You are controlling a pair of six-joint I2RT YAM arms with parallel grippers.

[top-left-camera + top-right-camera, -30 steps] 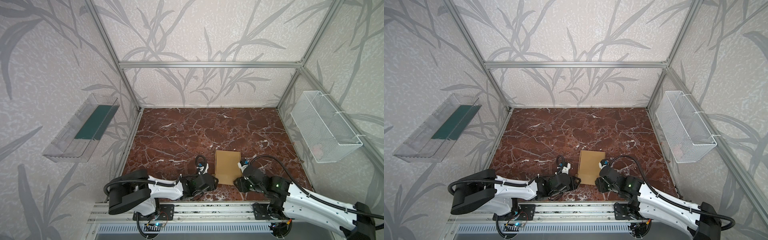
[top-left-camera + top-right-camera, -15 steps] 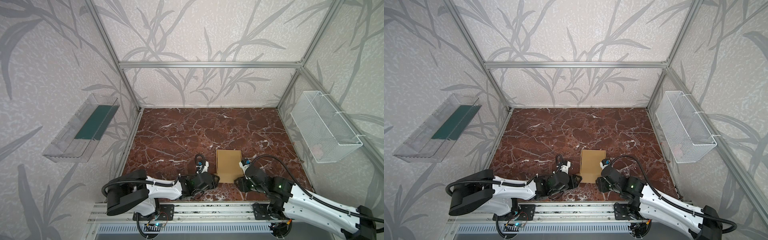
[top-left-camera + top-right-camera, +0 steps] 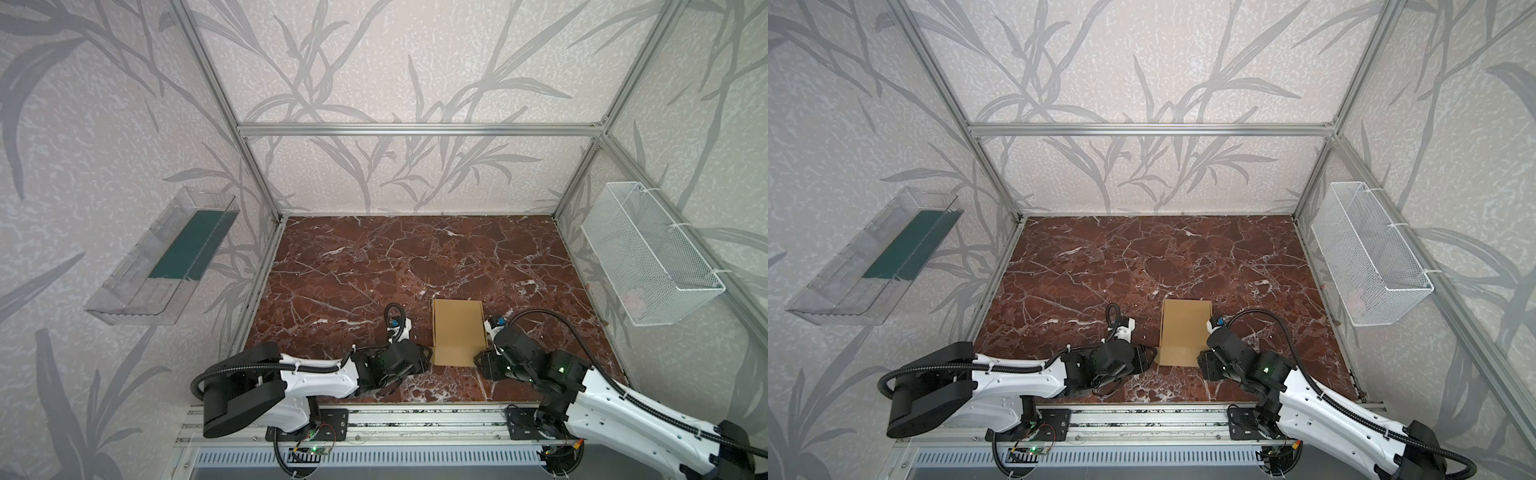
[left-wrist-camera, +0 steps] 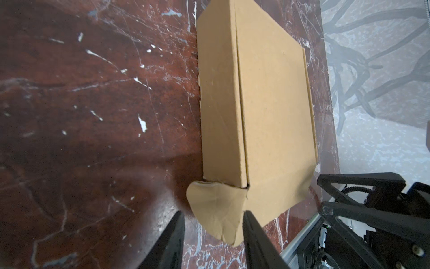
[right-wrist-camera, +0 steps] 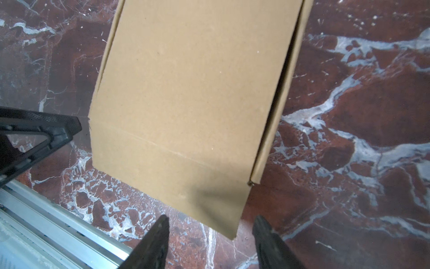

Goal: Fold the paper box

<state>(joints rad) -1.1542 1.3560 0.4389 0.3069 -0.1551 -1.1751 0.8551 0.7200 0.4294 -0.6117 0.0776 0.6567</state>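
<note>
The paper box [image 3: 457,328] [image 3: 1183,328] is a flat tan cardboard form on the marble near the front edge, lid down, with a front flap lying out toward the rail. My left gripper [image 3: 427,356] [image 4: 213,216] is at its near left corner. Its jaws stand open around a rounded creased tab [image 4: 216,209] that sticks out from the box's side wall [image 4: 221,104]. At the near right corner my right gripper [image 3: 482,362] [image 5: 211,219] is open, and the corner of the front flap [image 5: 209,198] points into the gap between its fingers.
A clear plastic tray [image 3: 166,266] with a green mat hangs on the left wall. A white wire basket [image 3: 648,257] hangs on the right wall. An aluminium rail [image 3: 415,415] runs along the front edge just behind both grippers.
The right jaws have spread a little wider. The left arm has drawn slightly back to the left. The box has barely shifted.
</note>
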